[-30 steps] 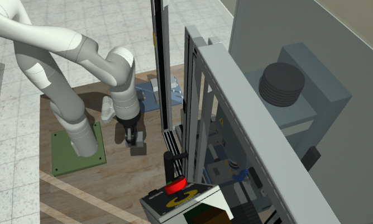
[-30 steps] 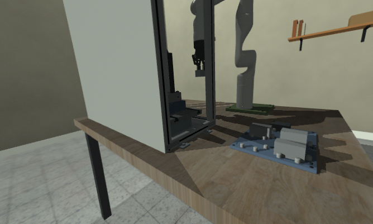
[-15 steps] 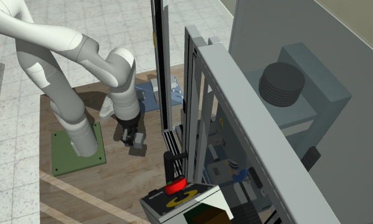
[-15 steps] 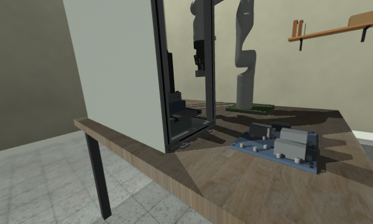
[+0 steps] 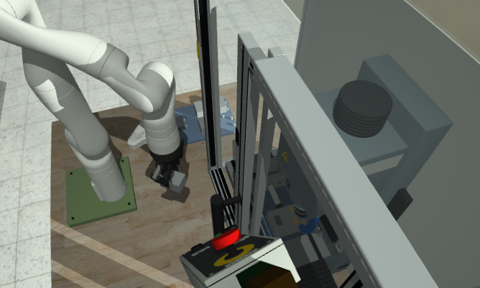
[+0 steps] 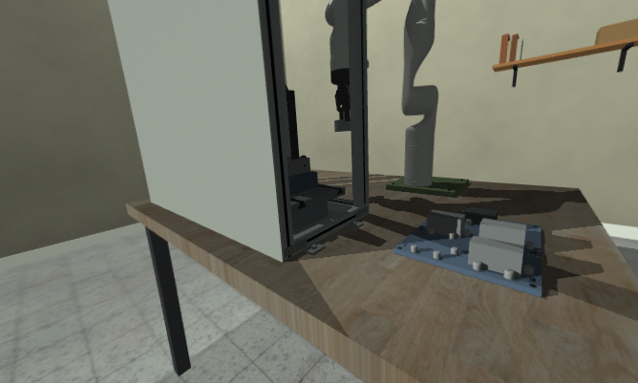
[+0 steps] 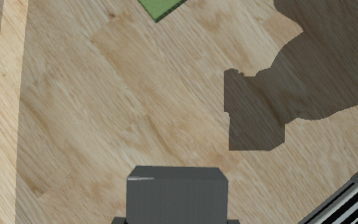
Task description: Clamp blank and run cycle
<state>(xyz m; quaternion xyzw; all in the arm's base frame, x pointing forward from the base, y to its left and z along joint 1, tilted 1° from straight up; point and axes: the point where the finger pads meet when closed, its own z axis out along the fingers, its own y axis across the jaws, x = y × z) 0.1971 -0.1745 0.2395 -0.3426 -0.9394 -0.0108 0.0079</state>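
Over the wood table, outside the guard: my gripper (image 5: 168,176) (image 6: 343,115) carries a block (image 5: 177,182) (image 6: 342,125) (image 7: 177,200), well above the wood.
Gripper opening: partly closed, the fingers stopped by the block's sides; grip judged sound.
Block attitude: close to level in the outside view, its body reaching below the fingertips. I judge this hold suits lowering it onto the two bars, with its underside free.
Block width: a match with the dark setting master cannot be confirmed from here.
Plate (image 5: 191,126) (image 6: 432,251): blue, on the table outside the guard; two pale blocks (image 6: 501,232) and darker pieces (image 6: 445,223) remain on it among short pegs, which I take to keep each in its place.
Vise (image 6: 310,199): inside the guard frame (image 6: 359,103); loose bars not distinguishable.
Control box (image 5: 233,255): red button (image 5: 225,238) on top; lamp state cannot be told.
Next move, judged: turn and carry the block through the doorway, clear of the posts.
Risk: a low entry could clip the frame or topple a bar.
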